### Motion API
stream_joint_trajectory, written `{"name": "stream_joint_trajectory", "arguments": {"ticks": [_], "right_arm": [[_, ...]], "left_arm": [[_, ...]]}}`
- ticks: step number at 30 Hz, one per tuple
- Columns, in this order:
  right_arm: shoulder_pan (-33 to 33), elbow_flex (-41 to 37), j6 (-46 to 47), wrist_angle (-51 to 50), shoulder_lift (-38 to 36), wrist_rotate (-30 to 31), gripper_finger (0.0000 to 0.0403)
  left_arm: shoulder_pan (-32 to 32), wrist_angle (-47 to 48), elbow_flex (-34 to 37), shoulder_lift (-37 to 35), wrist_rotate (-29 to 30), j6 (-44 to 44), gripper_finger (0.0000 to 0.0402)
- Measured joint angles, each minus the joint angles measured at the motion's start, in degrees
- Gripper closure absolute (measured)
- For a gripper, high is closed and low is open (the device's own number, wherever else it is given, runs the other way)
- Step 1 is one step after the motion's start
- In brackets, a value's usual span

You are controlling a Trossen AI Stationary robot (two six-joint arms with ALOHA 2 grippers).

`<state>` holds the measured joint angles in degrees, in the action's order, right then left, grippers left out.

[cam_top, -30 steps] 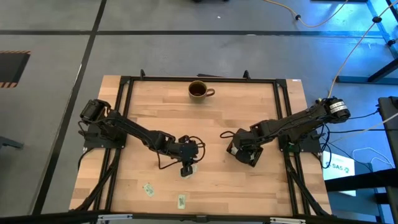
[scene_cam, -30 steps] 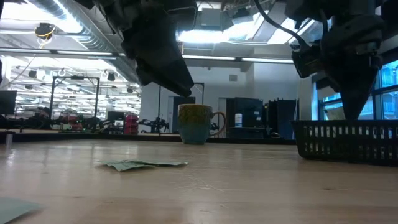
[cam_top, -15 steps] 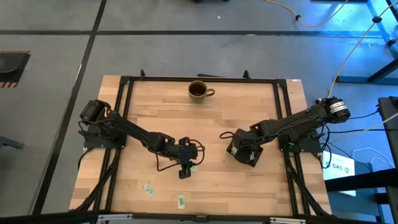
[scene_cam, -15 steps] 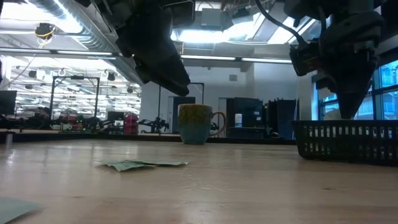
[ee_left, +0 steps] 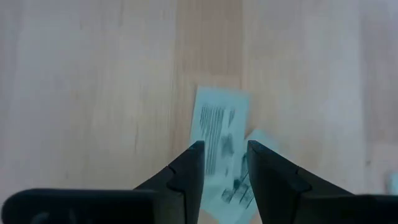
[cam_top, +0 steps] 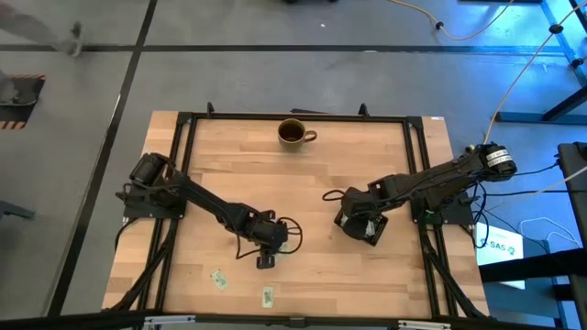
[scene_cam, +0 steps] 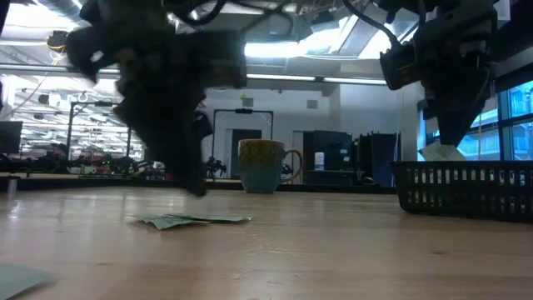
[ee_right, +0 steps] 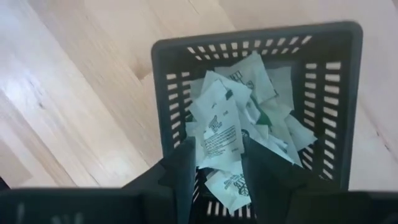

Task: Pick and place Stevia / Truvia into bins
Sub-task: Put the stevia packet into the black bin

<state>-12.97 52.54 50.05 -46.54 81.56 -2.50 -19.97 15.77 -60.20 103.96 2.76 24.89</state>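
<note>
Pale green and white sachets lie flat on the wood. My left gripper is low over two overlapping ones, open, with a finger on either side of them. The low view shows these sachets under the blurred left arm. Two more sachets lie near the table's near edge. My right gripper is open above the black slotted bin, which holds a heap of sachets. One sachet sits between its fingertips, at rim height in the low view. My right gripper points down into the bin with a finger on either side of the topmost sachet. Whether the fingers touch it, I cannot tell. My left gripper touches nothing that shows.
A yellow-green and teal mug stands near the table's far edge, well away from both arms. The bin stands right of the table's middle. A black frame runs around the wooden top. Bare wood lies between the arms and toward the far left corner.
My left gripper has moved toward the table's near edge and dropped to just above the tabletop by the sachets. My right gripper has shifted a little over the bin, and a pale sachet now shows under its tips at the rim.
</note>
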Motion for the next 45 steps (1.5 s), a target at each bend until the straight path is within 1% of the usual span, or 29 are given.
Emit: {"name": "stream_joint_trajectory", "arguments": {"ticks": [7,15,21,26,29,34,38,42,45], "right_arm": [[0.0,0.2,-0.9,0.2,0.0,0.1,0.0272],[0.0,0.2,-1.0,0.4,0.0,0.1,0.0272],[0.0,0.2,-1.0,0.6,0.0,0.9,0.0272],[0.0,0.2,-1.0,0.6,0.0,1.0,0.0271],[0.0,0.2,-1.0,0.6,0.0,1.0,0.0271],[0.0,0.2,-0.8,0.6,0.0,1.0,0.0271],[0.0,0.2,0.3,0.7,0.0,1.1,0.0272],[0.0,0.2,3.6,0.7,-0.5,4.2,0.0272],[0.0,0.2,4.0,1.5,-2.1,6.8,0.0272]], "left_arm": [[-0.3,5.8,0.0,1.3,-0.3,0.9,0.0306],[-0.3,5.0,0.0,1.6,2.1,1.5,0.0335],[-0.5,4.8,-0.2,2.7,0.5,1.5,0.0336],[-0.8,5.1,-0.2,4.0,1.6,4.2,0.0338],[-0.8,5.3,-0.2,4.3,1.5,4.5,0.0352],[-0.9,5.0,-0.2,4.4,0.9,4.6,0.0390],[-0.9,5.0,-0.2,4.5,0.9,5.9,0.0397],[-0.9,5.0,0.0,3.4,1.0,6.0,0.0398],[-0.9,5.6,0.2,1.9,1.8,6.0,0.0398]]}}
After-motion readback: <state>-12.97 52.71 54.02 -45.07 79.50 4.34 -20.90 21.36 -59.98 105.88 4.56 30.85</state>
